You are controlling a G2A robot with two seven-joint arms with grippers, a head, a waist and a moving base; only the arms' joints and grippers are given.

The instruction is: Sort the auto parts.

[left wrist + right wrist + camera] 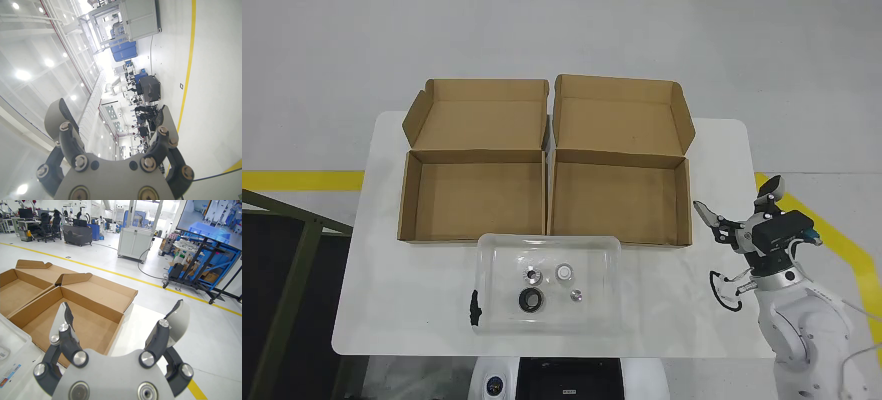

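We hold left gripper (113,105) and right gripper (122,306) wide, empty; the tray (487,241) of parts (532,299), perhaps bearings, fronts boxes (474,200) opened for sorting

On the table (382,290) two open boxes stand side by side, touching: the left box (410,205) and the right box (683,205), each with its lid lying open behind it. Just before them, at the middle, near the table's front edge, stands a tray (488,262). In the tray lie four parts: a ring (532,299) front left, one part (533,274) behind it, another part (564,271) to the right of that, and a last part (578,295) front right. A small object (474,308) lies just beside the tray's left wall. The right gripper (738,200) is right of the right box, over the table's right edge.
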